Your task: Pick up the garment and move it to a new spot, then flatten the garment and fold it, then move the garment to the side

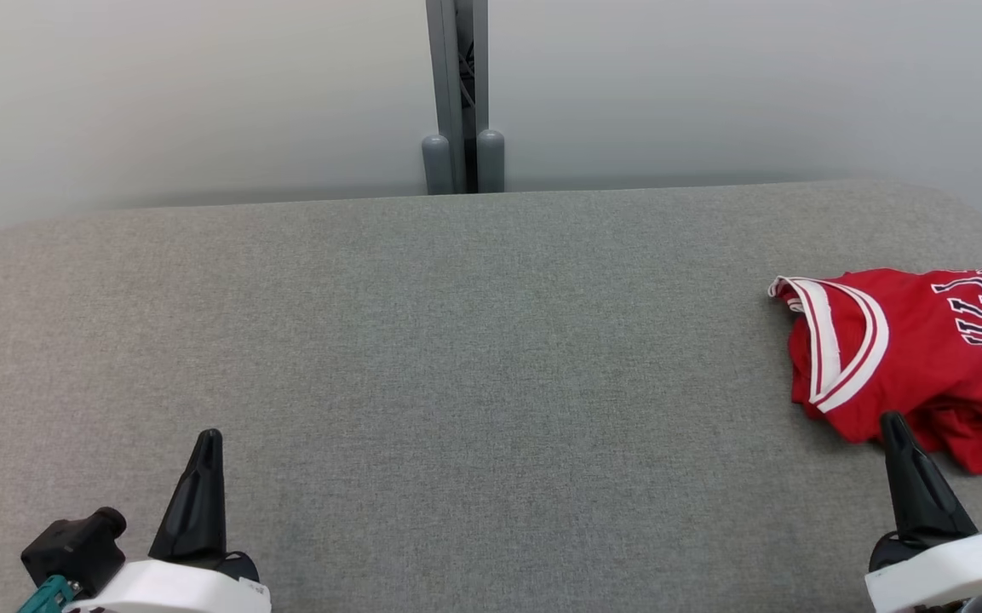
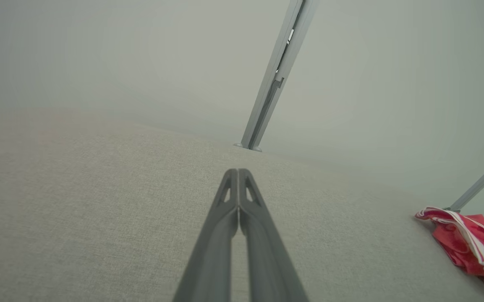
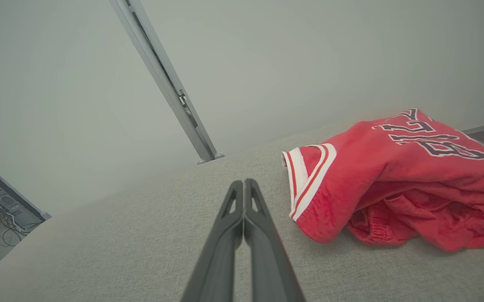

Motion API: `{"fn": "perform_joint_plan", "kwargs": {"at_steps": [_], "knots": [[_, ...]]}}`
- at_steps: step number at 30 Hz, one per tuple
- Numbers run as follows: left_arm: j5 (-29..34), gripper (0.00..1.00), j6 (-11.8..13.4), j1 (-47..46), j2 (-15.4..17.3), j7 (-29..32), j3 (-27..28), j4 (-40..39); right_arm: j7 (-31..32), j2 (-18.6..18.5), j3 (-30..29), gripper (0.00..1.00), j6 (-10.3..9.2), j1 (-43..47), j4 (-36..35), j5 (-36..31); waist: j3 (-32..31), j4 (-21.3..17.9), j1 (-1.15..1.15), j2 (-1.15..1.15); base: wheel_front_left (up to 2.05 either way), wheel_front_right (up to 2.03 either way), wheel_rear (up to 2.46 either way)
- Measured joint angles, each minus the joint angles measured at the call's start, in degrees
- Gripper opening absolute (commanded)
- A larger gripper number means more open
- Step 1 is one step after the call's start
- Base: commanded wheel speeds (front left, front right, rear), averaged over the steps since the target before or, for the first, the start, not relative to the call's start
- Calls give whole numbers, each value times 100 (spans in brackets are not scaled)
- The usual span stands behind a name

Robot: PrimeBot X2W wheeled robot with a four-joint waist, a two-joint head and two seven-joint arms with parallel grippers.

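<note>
Just beside the closed right gripper (image 3: 244, 183), the crumpled garment (image 3: 393, 176); closed left gripper (image 2: 238, 172) well apart.

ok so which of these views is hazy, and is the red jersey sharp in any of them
Head view: crisp, evenly lit, the garment sharp but cropped at the right edge. Left wrist view: milky and washed out, the garment soft at far right. Right wrist view: hazy backdrop, yet the lettering is legible.

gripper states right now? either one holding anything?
left gripper: shut, holding nothing.
right gripper: shut, holding nothing; the jersey lies beside it, not gripped.
</note>
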Motion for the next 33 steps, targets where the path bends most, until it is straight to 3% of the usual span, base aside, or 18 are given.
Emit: {"fn": "perform_joint_plan", "kwargs": {"at_steps": [33], "knots": [[-2502, 0, -412, -25, -290, -82, 51, 55, 767, -159, -276, 0, -1, -649, 965, 2794, -50, 29, 0, 0, 0, 0, 0]]}}
